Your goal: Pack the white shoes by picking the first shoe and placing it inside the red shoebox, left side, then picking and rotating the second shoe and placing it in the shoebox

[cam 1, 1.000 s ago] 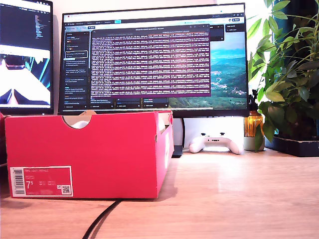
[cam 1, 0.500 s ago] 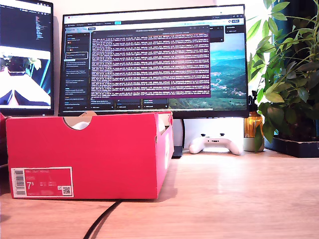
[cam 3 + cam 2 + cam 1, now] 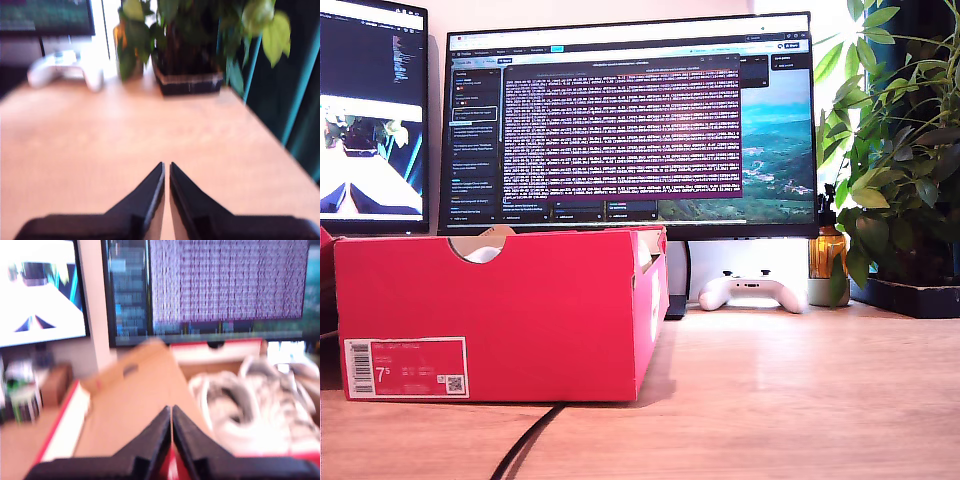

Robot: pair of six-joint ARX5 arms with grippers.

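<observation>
The red shoebox (image 3: 490,310) stands on the wooden desk at the exterior view's left, label and half-round notch facing the camera. A bit of white (image 3: 480,252) shows through the notch. In the first wrist view the white shoes (image 3: 250,400) lie blurred side by side inside the box, whose far red rim (image 3: 200,344) shows behind them. My first gripper (image 3: 171,410) is shut with nothing in it, over a brown cardboard flap (image 3: 135,405) beside the shoes. My second gripper (image 3: 166,165) is shut and empty over bare desk. Neither gripper shows in the exterior view.
A white game controller (image 3: 752,290) (image 3: 65,70) lies under the big monitor (image 3: 630,120). A potted plant (image 3: 900,150) (image 3: 190,50) fills the exterior view's right. A black cable (image 3: 525,445) runs from under the box toward the desk's front edge.
The exterior picture has shifted slightly downward and rightward. The image on the monitor at the exterior view's left has changed. The box and controller keep their places on the desk.
</observation>
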